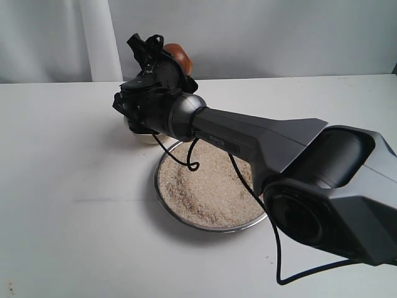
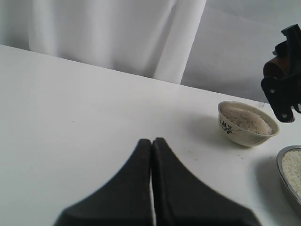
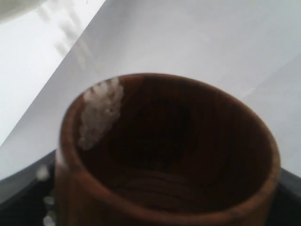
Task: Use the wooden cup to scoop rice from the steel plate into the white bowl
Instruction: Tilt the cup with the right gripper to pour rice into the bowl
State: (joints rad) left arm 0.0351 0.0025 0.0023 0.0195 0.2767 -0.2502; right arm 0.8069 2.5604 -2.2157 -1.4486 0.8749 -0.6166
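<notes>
Above the white bowl (image 2: 247,123), our right end effector (image 1: 162,59) grips the tipped wooden cup (image 1: 180,57), rice (image 3: 99,115) at its rim. Nearby sits the steel plate (image 1: 211,229). Our left end effector (image 2: 151,143) is closed over the worktop (image 1: 74,205).

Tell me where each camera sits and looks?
Exterior view: off the arms, looking down past the right arm at the shiny steel plate of pale rice.
Left wrist view: on the left arm, past its shut left tool toward the small white bowl.
Right wrist view: on the right arm, peering into the reddish-brown wooden cup its right tool holds.
Shared: exterior and left wrist both show plate and cup.
</notes>
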